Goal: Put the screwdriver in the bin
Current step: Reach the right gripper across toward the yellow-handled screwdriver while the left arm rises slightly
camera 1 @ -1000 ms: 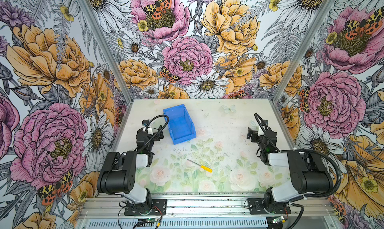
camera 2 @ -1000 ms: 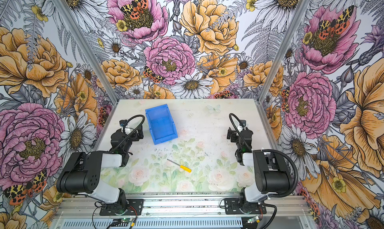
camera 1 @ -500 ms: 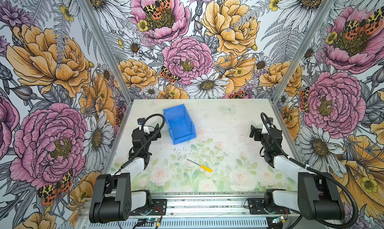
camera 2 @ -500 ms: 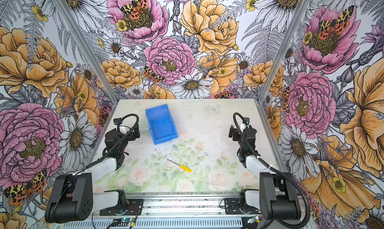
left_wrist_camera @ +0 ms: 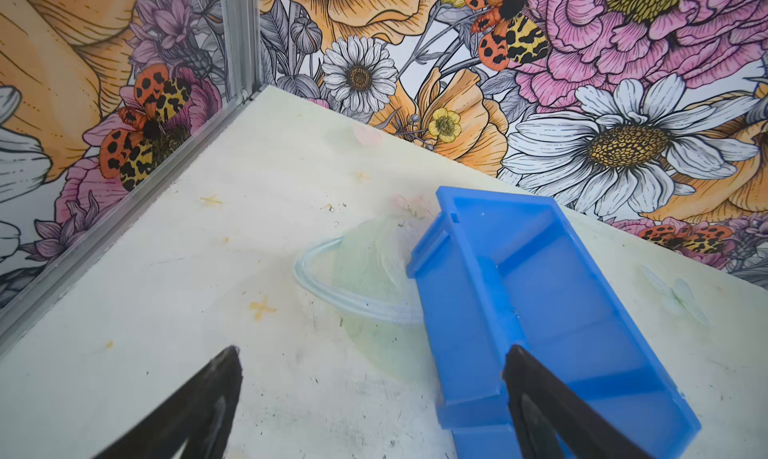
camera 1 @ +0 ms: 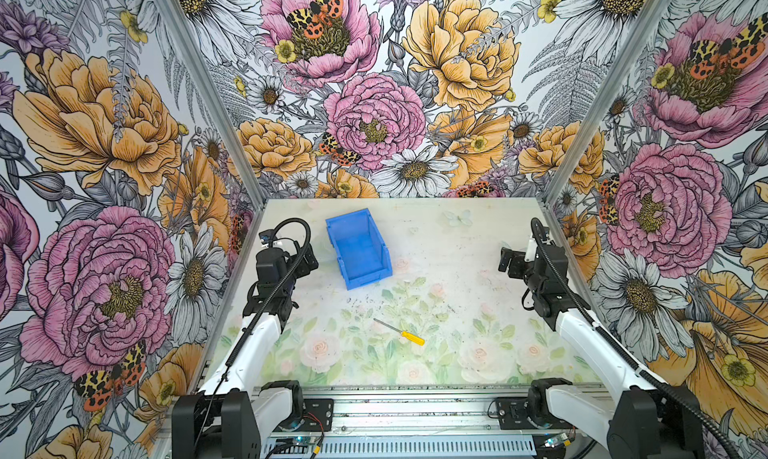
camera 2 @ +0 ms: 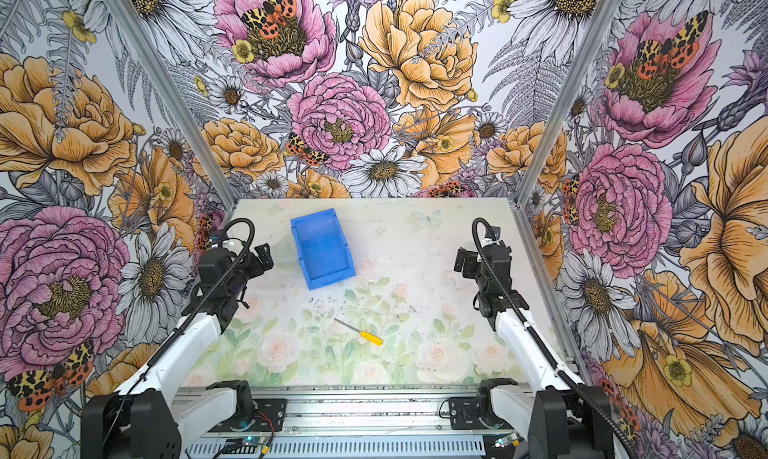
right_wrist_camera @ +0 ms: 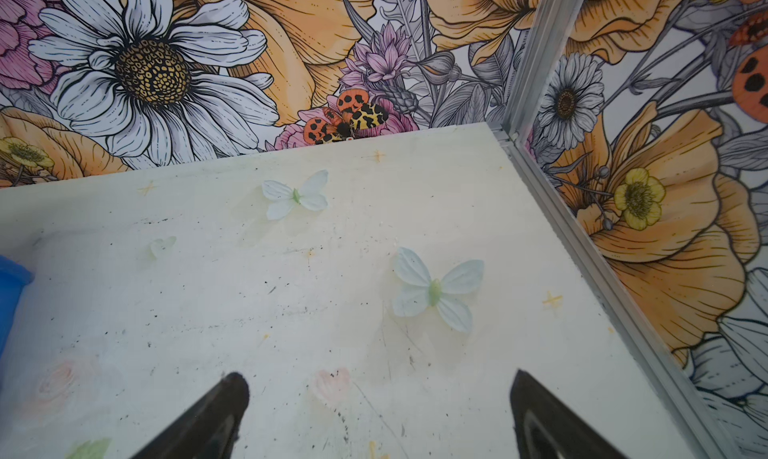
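Screwdriver [camera 1: 400,332] lies flat on the worktop [camera 1: 457,245] near the front, well apart from the bin [camera 1: 359,249] further back. Left gripper [left_wrist_camera: 372,353] is spread wide just beside the bin, one finger covering its corner; whether they touch is unclear. Right gripper [right_wrist_camera: 378,380] is spread too and empty, with the bin cut off at its view's edge.
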Available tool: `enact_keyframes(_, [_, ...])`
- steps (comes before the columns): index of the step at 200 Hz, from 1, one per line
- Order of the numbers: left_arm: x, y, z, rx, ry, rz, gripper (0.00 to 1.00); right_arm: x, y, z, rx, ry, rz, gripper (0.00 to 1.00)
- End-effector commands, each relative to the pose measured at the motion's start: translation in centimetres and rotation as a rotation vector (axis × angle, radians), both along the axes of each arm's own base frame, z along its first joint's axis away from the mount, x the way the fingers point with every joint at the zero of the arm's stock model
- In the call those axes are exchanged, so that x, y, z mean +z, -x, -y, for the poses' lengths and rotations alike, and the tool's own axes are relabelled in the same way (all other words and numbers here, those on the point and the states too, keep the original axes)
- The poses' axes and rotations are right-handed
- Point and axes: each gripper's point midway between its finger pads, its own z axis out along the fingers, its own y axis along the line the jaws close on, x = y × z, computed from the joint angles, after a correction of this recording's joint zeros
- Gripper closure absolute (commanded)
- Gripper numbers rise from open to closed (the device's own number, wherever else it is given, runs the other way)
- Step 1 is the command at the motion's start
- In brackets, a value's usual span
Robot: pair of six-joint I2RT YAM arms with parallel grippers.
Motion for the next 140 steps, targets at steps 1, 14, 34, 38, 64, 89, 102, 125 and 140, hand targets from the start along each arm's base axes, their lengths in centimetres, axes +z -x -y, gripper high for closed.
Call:
enact_keyframes(1, [-0.4,1.0,1.0,-0.026,0.094,-0.078,0.01,1.2,1.4,-1.5,0.020,-0.067,-0.027,0.00])
enact_keyframes(14, [-0.4,1.3,1.5,-0.042,0.119,-0.097,0.01,1.6,1.8,-2.4,0.039,-0.091,-0.033,0.01])
enact_keyframes(34, [-0.5,1.7,2.2,-0.068,0.151,-0.119,0.01,2.0,2.2,-4.0,0.079,-0.109,-0.051,0.00])
enact_keyframes(38, [-0.5,1.8,2.4,-0.073,0.158,-0.123,0.01,2.1,2.2,-4.4,0.090,-0.110,-0.056,0.01])
enact_keyframes(64, [-0.3,2.1,3.2,-0.097,0.204,-0.130,0.01,2.3,2.5,-7.0,0.165,-0.107,-0.097,0.01])
enact_keyframes(89, [-0.5,2.4,3.8,-0.109,0.236,-0.144,0.01,2.2,2.8,-10.0,0.249,-0.082,-0.139,0.00])
enact_keyframes(102, [-0.7,2.5,4.1,-0.114,0.251,-0.156,0.01,2.1,2.9,-11.5,0.294,-0.065,-0.156,0.00])
enact_keyframes(125, [-1.1,2.9,4.7,-0.137,0.270,-0.178,0.01,1.7,3.2,-14.2,0.373,-0.028,-0.181,0.01])
enact_keyframes(140, [-1.4,3.2,5.1,-0.153,0.278,-0.192,0.01,1.4,3.6,-16.3,0.449,-0.011,-0.198,0.00])
